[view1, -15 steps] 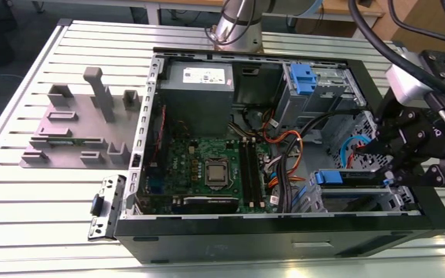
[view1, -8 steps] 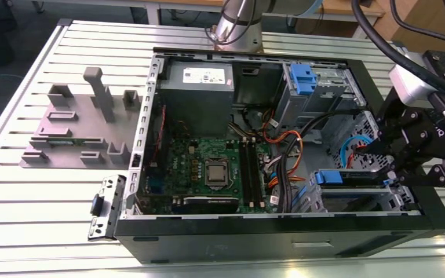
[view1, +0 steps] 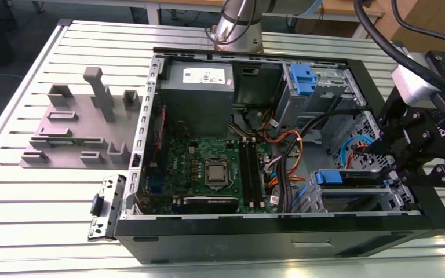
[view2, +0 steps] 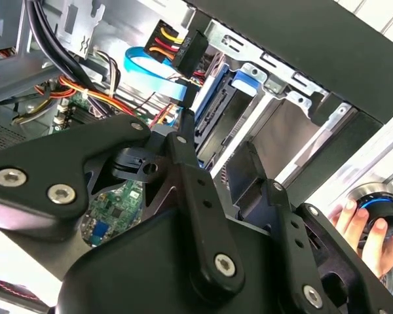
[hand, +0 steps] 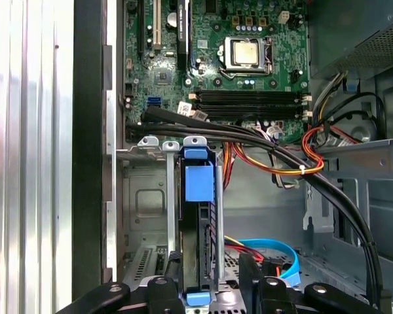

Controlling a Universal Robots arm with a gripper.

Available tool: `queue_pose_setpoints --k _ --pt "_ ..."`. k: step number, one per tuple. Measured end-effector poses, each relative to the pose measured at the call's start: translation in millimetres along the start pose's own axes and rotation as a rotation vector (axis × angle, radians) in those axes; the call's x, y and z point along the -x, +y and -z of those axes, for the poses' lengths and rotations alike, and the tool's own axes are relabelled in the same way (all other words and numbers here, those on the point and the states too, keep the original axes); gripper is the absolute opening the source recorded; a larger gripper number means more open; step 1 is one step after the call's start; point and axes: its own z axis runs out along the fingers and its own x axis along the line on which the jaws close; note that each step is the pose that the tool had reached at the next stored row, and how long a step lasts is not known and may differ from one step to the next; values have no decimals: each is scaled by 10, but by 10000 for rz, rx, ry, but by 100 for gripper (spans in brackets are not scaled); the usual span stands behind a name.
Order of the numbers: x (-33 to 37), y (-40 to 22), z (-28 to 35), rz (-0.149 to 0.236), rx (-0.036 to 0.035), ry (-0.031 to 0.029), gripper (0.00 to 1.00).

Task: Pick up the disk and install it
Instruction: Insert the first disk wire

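While the disk (hand: 198, 222) sits edge-on in its bay (hand: 170, 196), the hand (hand: 209, 288) straddles it. Fingers look narrow around its end, seemingly to seat it; actual contact unclear.

slatted pale metal worktop (view1: 21, 191), bright glare on its near edge. dark floor (view1: 6, 23) beyond its far corner; wooden furniture (view1: 416, 23) behind.

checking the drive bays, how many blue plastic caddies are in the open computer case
2: one blue plastic caddy in the upper bay beside the grey power supply box; the other blue plastic caddy in the lower bay by the gripper. More may be hidden.
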Motion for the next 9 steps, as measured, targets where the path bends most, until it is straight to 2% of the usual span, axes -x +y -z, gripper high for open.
queue_pose_setpoints --k 9 --pt "1 -25 0 1 0 0 47"
